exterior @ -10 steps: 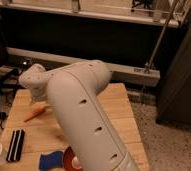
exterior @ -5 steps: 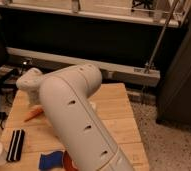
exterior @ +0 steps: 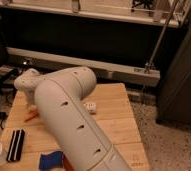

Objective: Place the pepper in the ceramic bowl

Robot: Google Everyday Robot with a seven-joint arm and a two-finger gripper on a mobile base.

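I read this as a robot lab or test bay, not a home. The floor (exterior: 164,137) is speckled, hard and institutional. A bare wooden table (exterior: 114,107) stands alone as a work surface. Behind it runs a dark wall panel (exterior: 89,40) with a pale rail (exterior: 114,69) along its foot. 1 thin metal pole (exterior: 161,37) slants up to a shelf edge (exterior: 114,14), and a tall dark cabinet (exterior: 181,65) stands at the right. My white arm (exterior: 74,120) fills the foreground. The gripper is hidden behind its far end, over the table's left side.
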